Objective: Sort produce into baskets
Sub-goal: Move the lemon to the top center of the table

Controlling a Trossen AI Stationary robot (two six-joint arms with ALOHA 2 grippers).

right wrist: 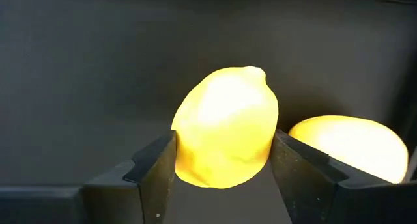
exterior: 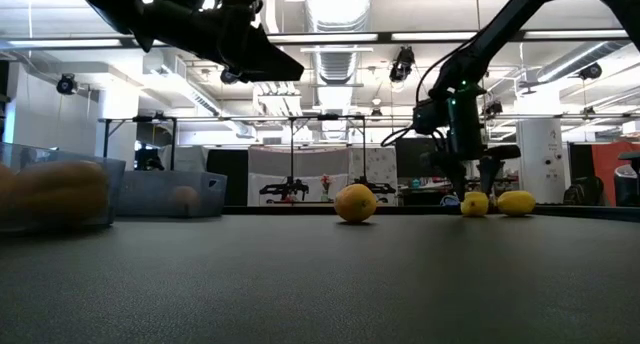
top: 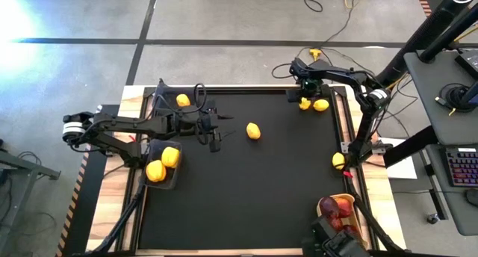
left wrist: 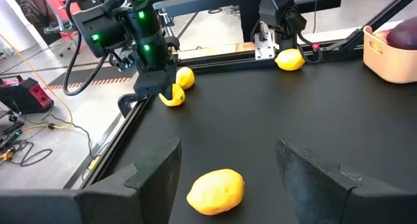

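Strong white glare on the grey floor (top: 22, 18) beyond the tabletop's far left corner, overexposed yellow lemon (right wrist: 225, 129) in the right wrist view, blurred translucent plastic bin (exterior: 60, 194) close to the low camera, bright ceiling strip lights (exterior: 340, 4)

No text, label, brand, number or sign can be read in any of the views. The room behind the table is too far off for any lettering there to be made out.
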